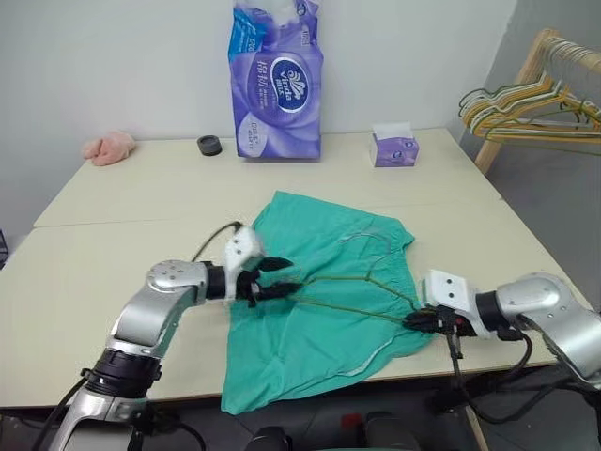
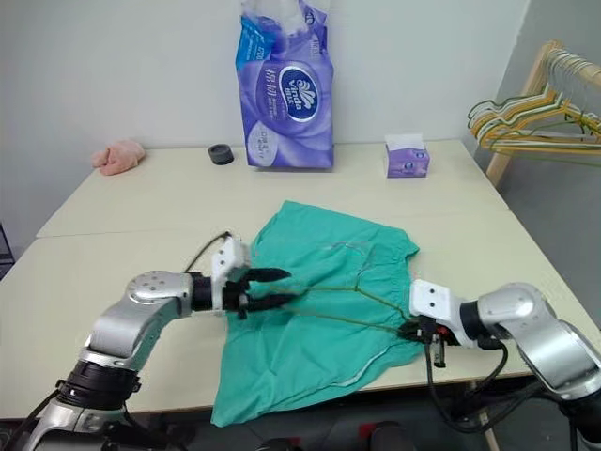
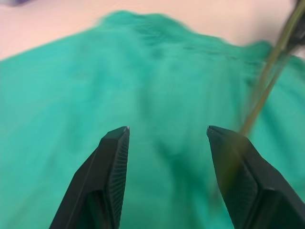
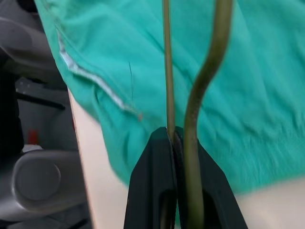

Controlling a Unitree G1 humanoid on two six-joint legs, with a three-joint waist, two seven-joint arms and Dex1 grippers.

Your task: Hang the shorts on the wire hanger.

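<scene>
Shorts spread on the desk, wire hanger pinched at one end

The shorts (image 1: 324, 291) lie flat on the desk (image 1: 141, 197), near edge drooping over. The right gripper (image 4: 174, 136) pinches the wire hanger (image 1: 362, 282) (held up above the cloth) at the shorts' right edge. The left gripper (image 3: 167, 133) hovers spread over the shorts' left part.

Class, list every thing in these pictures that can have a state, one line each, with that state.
shorts: spread flat on the table, one edge hanging over the front.
wire hanger: held up over the shorts, pinched at one end.
left tool: open over the shorts.
right tool: shut on the wire hanger.
tissue box: open, tissue sticking up.
</scene>
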